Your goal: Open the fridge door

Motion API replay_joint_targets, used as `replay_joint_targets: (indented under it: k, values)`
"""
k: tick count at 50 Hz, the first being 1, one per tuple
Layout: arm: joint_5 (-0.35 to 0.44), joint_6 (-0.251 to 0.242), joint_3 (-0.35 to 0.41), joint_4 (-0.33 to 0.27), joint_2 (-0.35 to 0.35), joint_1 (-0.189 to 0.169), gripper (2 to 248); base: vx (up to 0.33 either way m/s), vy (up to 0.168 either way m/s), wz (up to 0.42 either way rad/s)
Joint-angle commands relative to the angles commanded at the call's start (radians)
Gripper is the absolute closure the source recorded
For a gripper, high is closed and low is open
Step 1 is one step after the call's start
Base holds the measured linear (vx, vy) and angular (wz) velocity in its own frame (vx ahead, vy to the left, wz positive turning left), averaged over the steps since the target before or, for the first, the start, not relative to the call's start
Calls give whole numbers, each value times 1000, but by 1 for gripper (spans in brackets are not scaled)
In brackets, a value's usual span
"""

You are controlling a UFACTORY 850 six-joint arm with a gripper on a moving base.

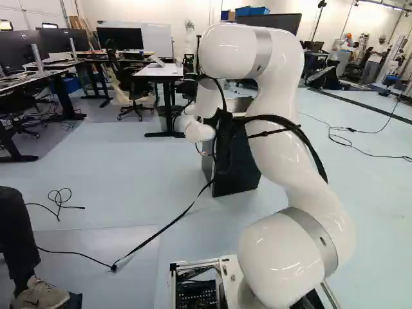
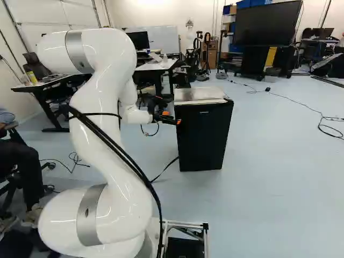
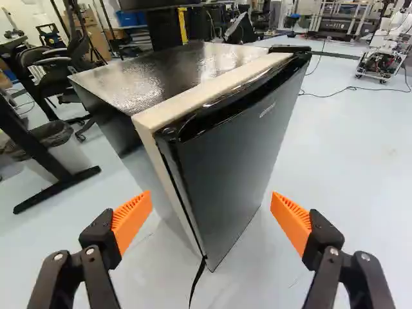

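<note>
Hand [image 2: 172,117] is spread pretty wide, orange pads [image 3: 132,219] well apart. Black mini fridge [image 2: 204,137] is sitting on the floor [image 2: 269,177] just ahead of it, door [image 3: 238,148] looks closed, and there's a black cord [image 3: 197,280] by its bottom corner.

This is a robotics lab with office furnishings: well beyond the gripper [image 2: 172,117] stand another robot [image 3: 380,62] on wheels, a whiteboard [image 1: 158,38], a large screen [image 2: 267,24], a monitor [image 1: 120,38] and an office chair [image 1: 132,87]; cables [image 3: 353,88] trail across the floor [image 2: 279,177].
</note>
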Motion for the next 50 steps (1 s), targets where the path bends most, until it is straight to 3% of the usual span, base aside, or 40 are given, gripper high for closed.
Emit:
replay_joint_targets:
  k: [50]
  values:
    - [0,0,-48,0,-31,-13,3,0,0,0]
